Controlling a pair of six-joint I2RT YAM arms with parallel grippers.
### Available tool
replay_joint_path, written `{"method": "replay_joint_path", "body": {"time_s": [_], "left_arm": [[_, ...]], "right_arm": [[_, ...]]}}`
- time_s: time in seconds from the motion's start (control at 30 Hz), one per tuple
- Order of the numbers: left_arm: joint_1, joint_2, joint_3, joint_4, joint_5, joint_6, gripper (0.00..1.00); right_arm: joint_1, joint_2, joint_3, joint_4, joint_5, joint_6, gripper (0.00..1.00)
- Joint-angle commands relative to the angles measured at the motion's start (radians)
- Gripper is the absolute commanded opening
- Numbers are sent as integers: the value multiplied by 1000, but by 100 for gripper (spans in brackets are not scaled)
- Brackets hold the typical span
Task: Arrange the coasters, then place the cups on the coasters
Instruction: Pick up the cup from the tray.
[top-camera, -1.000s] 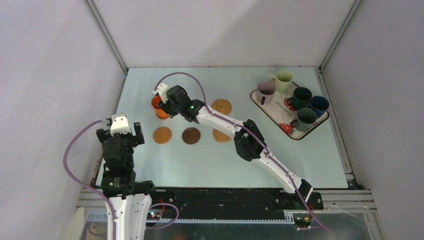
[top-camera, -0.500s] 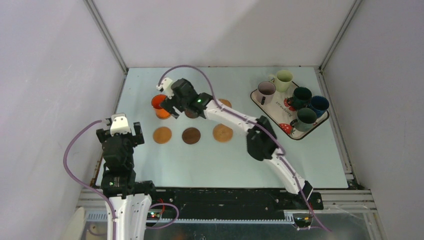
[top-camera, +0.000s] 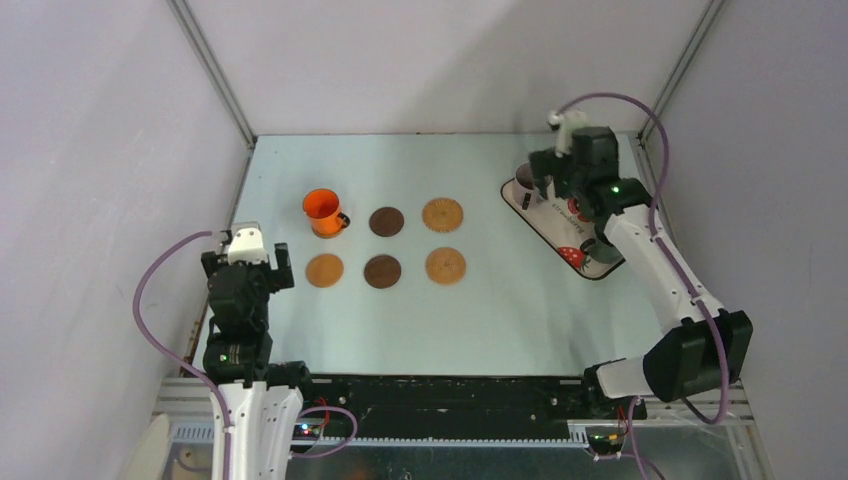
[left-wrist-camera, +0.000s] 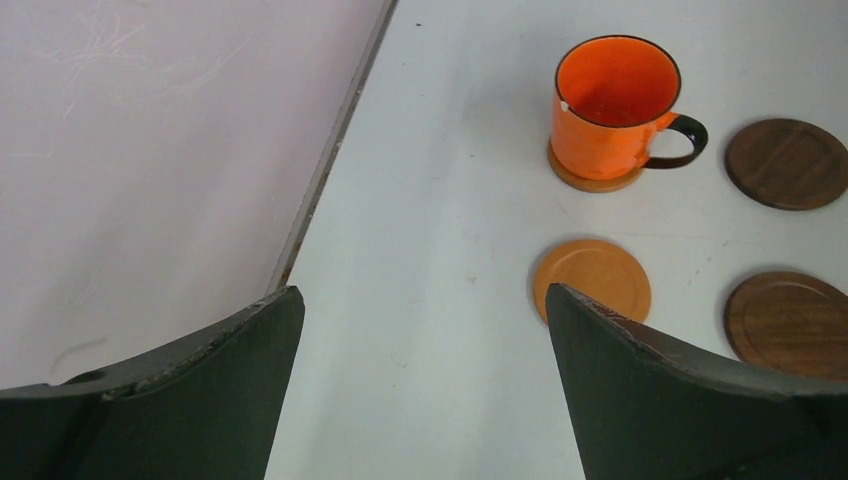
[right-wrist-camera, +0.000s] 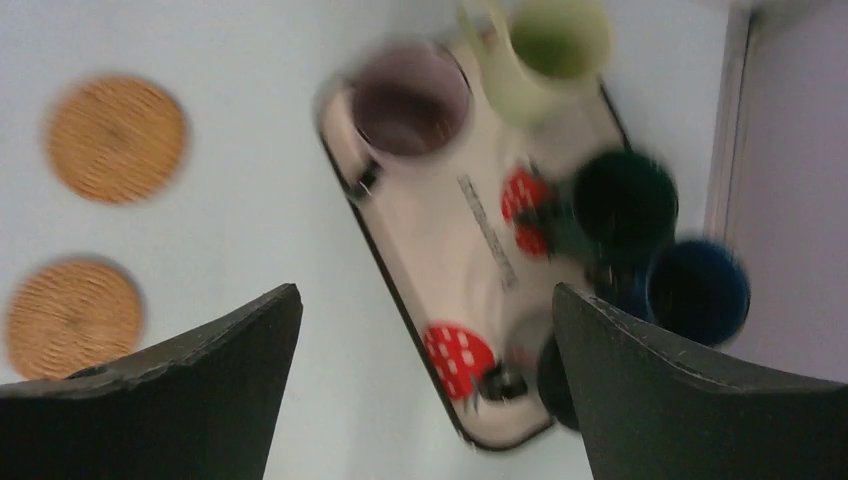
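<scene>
While the right pincer (right-wrist-camera: 422, 300) hangs wide open and empty above the tray (right-wrist-camera: 450, 215), the left pincer (left-wrist-camera: 420, 300) is released too, near the left edge of the counter (left-wrist-camera: 450, 400). Five cups (right-wrist-camera: 410, 100) stand on the tray, none grasped. All six coasters (top-camera: 384, 271) lie in two rows, and only the orange cup (top-camera: 322, 211) sits on one. The arranging is unfinished; five placements are left.
</scene>
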Motion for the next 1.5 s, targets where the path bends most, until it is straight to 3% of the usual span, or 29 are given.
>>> {"method": "replay_joint_path", "body": {"time_s": [0.0,0.13,0.27,0.53,0.77,1.0,1.1,1.27,1.47], "left_arm": [[5,-31,9,-11,95,40,98],[4,-52,-3,-5,97,44,98],[5,-20,-3,-4,92,42,98],[6,3,-12,5,75,34,98],[5,1,-29,22,63,40,98],[5,20,-28,30,63,38,98],[6,32,-29,33,58,38,98],[5,30,-28,31,52,35,98],[5,26,-28,30,52,34,98]], "right_arm": [[-172,-26,-170,-78,-122,77,99],[-279,5,-211,-83,-182,105,99],[-272,45,-213,-54,-201,141,99],[-55,200,-113,87,56,105,99],[-40,476,116,41,187,214,100],[-57,549,51,128,240,236,98],[-71,555,21,163,242,233,92],[-97,551,9,166,176,241,67],[-143,527,2,150,110,254,56]]}}
